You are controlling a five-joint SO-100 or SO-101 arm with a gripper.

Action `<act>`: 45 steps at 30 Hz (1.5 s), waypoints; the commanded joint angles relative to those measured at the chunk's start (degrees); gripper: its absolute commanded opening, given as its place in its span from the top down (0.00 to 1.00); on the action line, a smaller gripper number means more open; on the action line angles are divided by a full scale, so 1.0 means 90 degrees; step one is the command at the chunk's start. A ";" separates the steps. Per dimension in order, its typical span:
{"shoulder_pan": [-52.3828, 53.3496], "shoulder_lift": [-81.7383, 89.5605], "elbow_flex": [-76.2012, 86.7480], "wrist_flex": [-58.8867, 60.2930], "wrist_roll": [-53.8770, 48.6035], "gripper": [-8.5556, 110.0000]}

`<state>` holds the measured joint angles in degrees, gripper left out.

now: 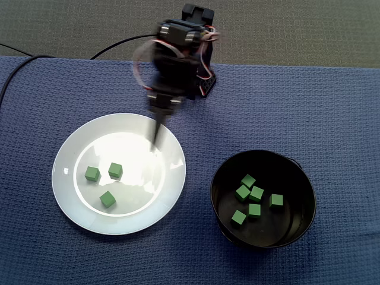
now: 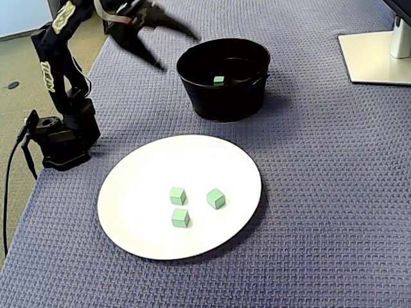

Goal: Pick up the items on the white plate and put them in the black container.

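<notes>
Although the arm point(image 2: 54, 70) shows blurred, you can make out a blue woven cloth point(image 1: 332, 107) covering the table. In the top-down view, a white plate point(image 1: 68, 202) lies at 8 o'clock. A black container point(image 1: 303, 178) at 4 o'clock already holds several green cubes point(image 1: 256, 193). The gripper point(image 2: 178, 51) hangs spread wide and empty, near the plate's 1 o'clock edge. Three more cubes sit apart between the plate's centre and 8 o'clock. They look light, rigid and smooth; pinch one across two flat opposite faces.

Black arm point(image 2: 52, 67) upright from its base, motion-blurred, pincer point(image 2: 175, 49) spread apart, held aloft
</notes>
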<state>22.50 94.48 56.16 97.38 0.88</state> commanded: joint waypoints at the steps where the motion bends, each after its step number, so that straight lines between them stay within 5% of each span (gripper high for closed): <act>1: 0.0996 0.0293 0.1221 -0.0586 0.0225 0.59; 18: 0.1416 -0.1104 0.3408 -0.2725 -0.0020 0.58; 45: 0.1680 -0.3848 0.1006 -0.1650 -0.1621 0.60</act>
<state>37.44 59.77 68.47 81.83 -12.22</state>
